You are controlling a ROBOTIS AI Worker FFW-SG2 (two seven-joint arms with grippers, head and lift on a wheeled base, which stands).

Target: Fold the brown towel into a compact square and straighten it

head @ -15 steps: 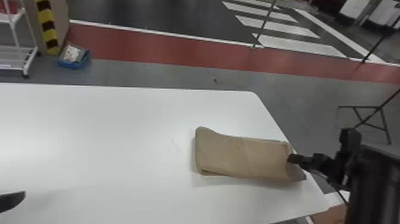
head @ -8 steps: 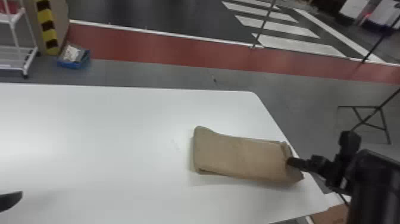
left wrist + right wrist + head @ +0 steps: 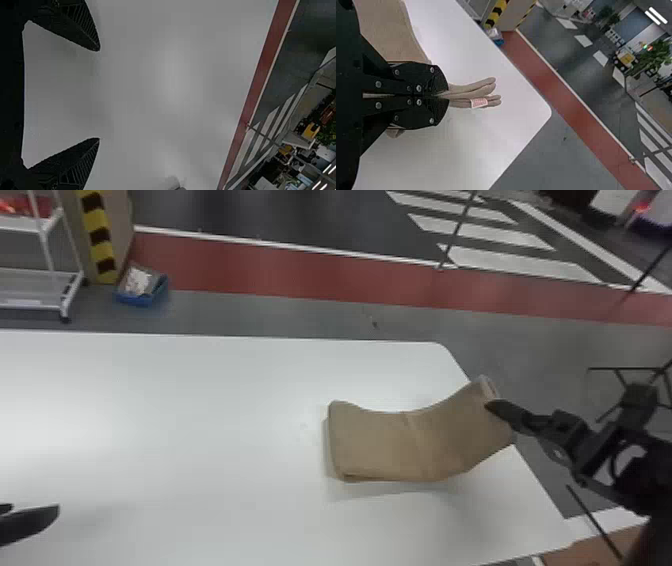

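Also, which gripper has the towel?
The right gripper, shut on the raised right-hand end of the brown towel; the left gripper is open and empty, over the table.

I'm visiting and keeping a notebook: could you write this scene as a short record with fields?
Item: brown towel, folded in layers
Shape: long strip, not a compact square
Towel's left end: lying on the table
Towel's right end: lifted
Right claw: closed on the lifted end
Left claw: open, empty, above the table

one towel (image 3: 380, 447), one table (image 3: 190, 415), two tools (image 3: 494, 406); one cart (image 3: 30, 306), one blue box (image 3: 134, 300)
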